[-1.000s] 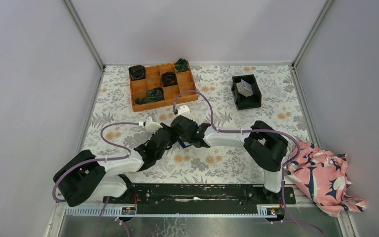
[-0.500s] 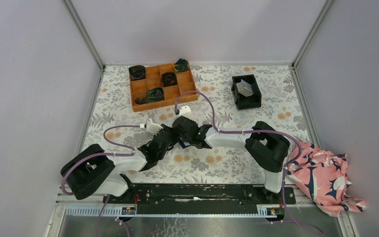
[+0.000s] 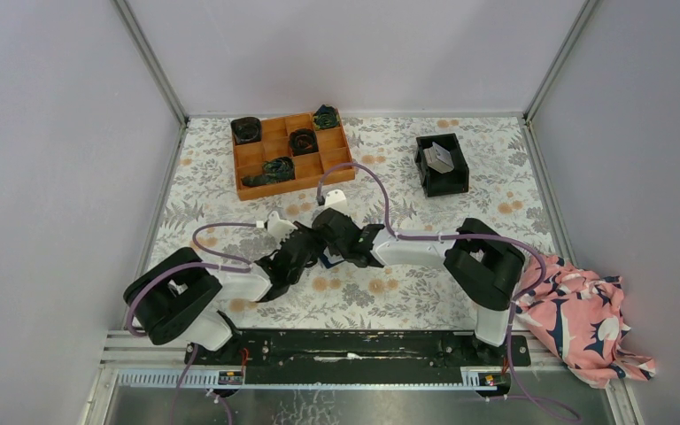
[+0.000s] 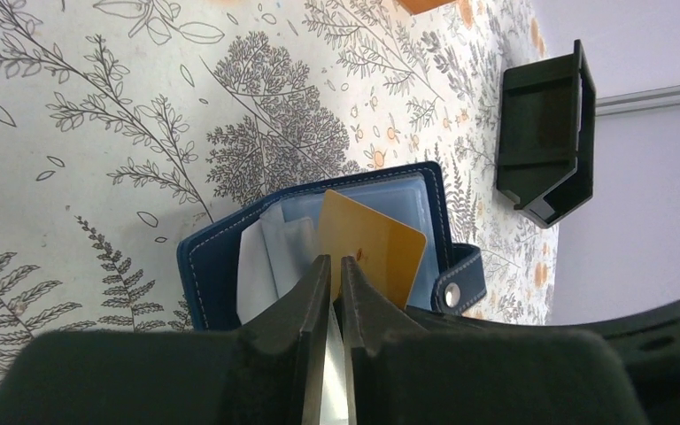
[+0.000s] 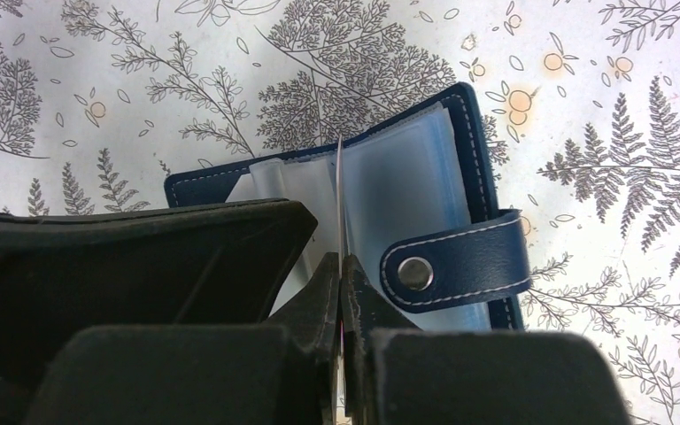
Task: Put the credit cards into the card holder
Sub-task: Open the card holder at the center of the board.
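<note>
The left arm (image 3: 230,282) and right arm (image 3: 416,246) are stretching forward and inward, their wrists meeting in the middle (almost nose to nose). The left gripper (image 4: 335,266) is holding its 2 fingers nearly together, a thin slit between. The right gripper (image 5: 343,266) is pressing its 2 fingers tightly together.

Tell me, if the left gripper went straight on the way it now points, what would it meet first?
Most likely the open card holder: its clear sleeves and the yellow card lie just beyond the left gripper. Depth is unclear, so which of these comes first I cannot tell.
</note>
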